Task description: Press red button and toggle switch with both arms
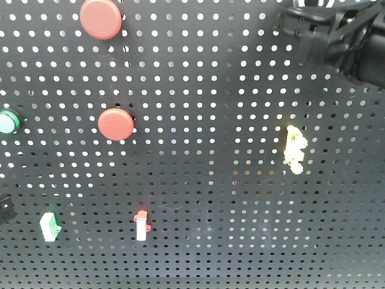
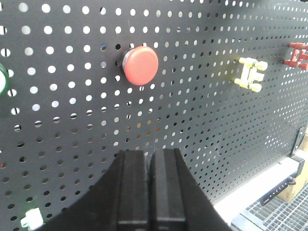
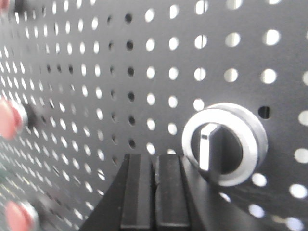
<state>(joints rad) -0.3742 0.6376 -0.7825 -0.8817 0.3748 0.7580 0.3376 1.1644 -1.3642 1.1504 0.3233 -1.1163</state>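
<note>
A black pegboard (image 1: 210, 180) carries two red buttons, one at the top (image 1: 100, 18) and one lower (image 1: 116, 123). A small yellow toggle switch (image 1: 294, 149) sits to the right. In the left wrist view my left gripper (image 2: 150, 156) is shut and empty, a short way below and off one red button (image 2: 140, 65); the yellow switch (image 2: 250, 73) is to its right. In the right wrist view my right gripper (image 3: 155, 159) is shut and empty, just left of a black rotary knob in a silver ring (image 3: 224, 144). My black right arm (image 1: 337, 36) shows at the top right.
A green button (image 1: 7, 121) sits at the board's left edge. A green-and-white rocker switch (image 1: 50, 226) and a red-and-white switch (image 1: 141, 225) are lower down. A red clip-like part (image 2: 298, 55) sits right of the yellow switch. The board's lower right edge meets a white ledge (image 2: 269, 178).
</note>
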